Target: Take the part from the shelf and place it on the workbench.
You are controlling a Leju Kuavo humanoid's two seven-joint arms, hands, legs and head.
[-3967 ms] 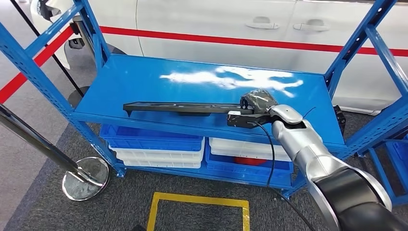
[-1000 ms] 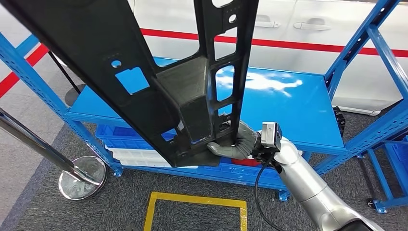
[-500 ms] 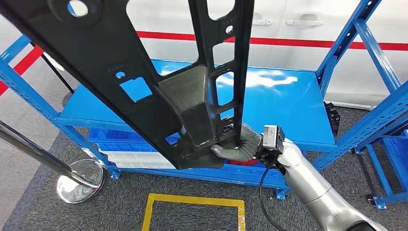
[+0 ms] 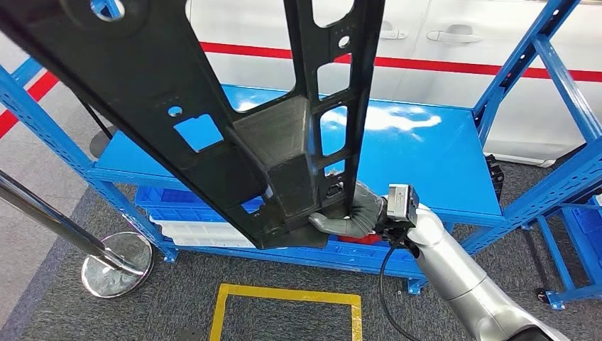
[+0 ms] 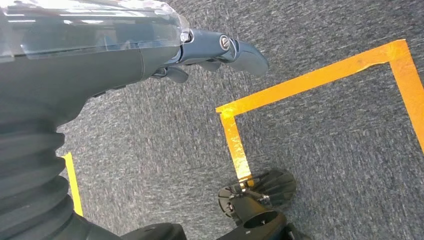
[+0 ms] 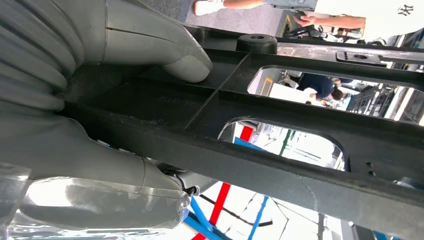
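One right hand [image 4: 353,212] grips the long black part [image 4: 234,135] by its end; it could swing into the shelf [image 4: 440,163].

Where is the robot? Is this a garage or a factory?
Probably a car factory or workshop. A blue metal shelf rack holds plastic bins, a white car is parked right behind it, and the right hand grips a big black car-like part. Yellow tape marks the floor.

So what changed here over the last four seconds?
The long black perforated plastic part, then lying flat on the blue metal shelf in the right hand's grip, now stands lifted off it, close to the head camera. The hand holds the same end. The shelf itself is unchanged.
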